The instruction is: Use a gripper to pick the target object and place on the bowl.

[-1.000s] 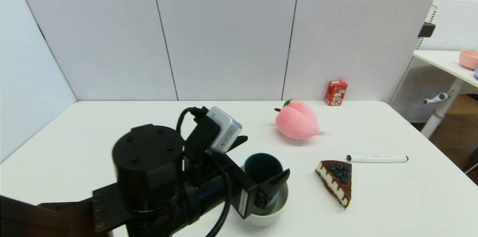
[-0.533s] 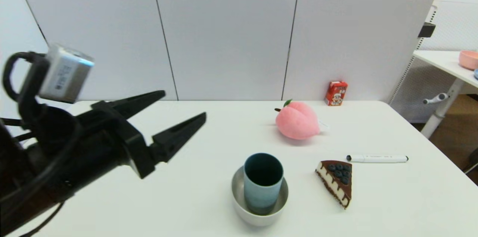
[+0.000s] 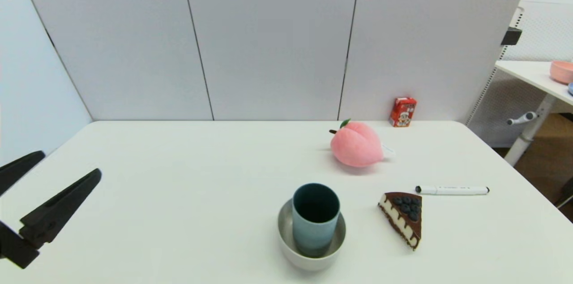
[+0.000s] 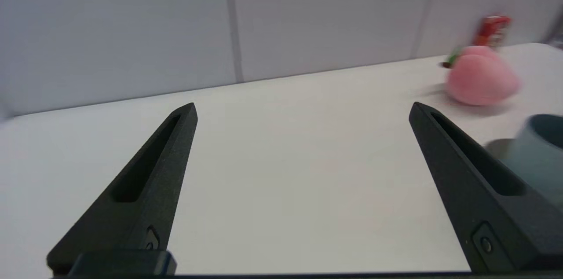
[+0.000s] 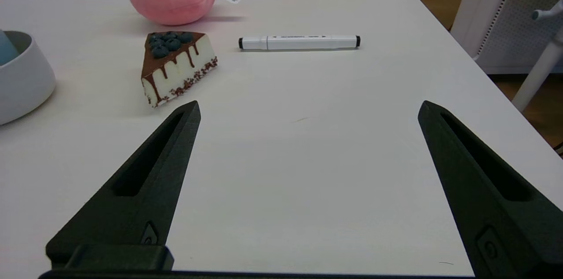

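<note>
Upright, the cup [image 3: 315, 219] stands inside the bowl [image 3: 286, 234] at lower centre of the head view — untouched. Left gripper [image 3: 67, 165] sits at the lower left edge, fingers wide, empty; right gripper [image 5: 308, 109] likewise spread over bare tabletop [image 5: 308, 160].

The cup [image 3: 315, 219] hides the bowl's [image 3: 286, 239] floor; left gripper [image 3: 67, 167] partly cropped.

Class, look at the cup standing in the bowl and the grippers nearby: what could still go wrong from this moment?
1. The cup stands taller than the bowl, so a knock might topple it.
2. The left gripper, open at the table's left edge, could bump it if it swung across.
3. The cake slice lies close beside the bowl and could be nudged by the open right gripper.
</note>
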You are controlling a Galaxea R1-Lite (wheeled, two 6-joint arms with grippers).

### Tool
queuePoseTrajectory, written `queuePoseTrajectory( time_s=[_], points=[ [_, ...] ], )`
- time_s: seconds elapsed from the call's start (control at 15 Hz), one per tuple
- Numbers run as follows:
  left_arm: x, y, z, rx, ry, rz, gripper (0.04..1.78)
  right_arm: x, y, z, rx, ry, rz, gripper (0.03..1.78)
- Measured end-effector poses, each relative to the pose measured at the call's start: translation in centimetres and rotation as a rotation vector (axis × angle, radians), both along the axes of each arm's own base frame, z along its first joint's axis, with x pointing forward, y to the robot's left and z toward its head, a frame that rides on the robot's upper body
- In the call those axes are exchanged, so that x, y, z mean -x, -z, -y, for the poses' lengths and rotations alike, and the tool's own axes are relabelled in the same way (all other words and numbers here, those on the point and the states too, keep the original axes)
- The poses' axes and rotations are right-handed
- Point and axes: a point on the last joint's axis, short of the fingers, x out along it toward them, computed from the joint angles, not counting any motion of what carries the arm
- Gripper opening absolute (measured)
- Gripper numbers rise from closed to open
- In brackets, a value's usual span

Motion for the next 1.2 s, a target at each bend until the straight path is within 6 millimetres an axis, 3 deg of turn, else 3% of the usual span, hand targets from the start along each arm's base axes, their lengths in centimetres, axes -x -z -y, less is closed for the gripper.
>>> queuePoseTrajectory(
  time_s=[0.33,0.47,1.0,1.2],
  points=[
    [5.2,2.7,-1.1,-0.066,-0.152,0.04,1.7,0.0,0.0,0.0,0.0,0.0,0.0,1.71],
    [6.7,4.6,-1.1,-0.131,-0.171,0.008,1.7,0.0,0.0,0.0,0.0,0.0,0.0,1.71],
    [9.4,10.8,-1.3,-0.153,-0.235,-0.084,1.71,0.0,0.0,0.0,0.0,0.0,0.0,1.71],
    [9.7,11.2,-1.4,-0.088,-0.258,-0.084,1.71,0.0,0.0,0.0,0.0,0.0,0.0,1.71]
  ],
)
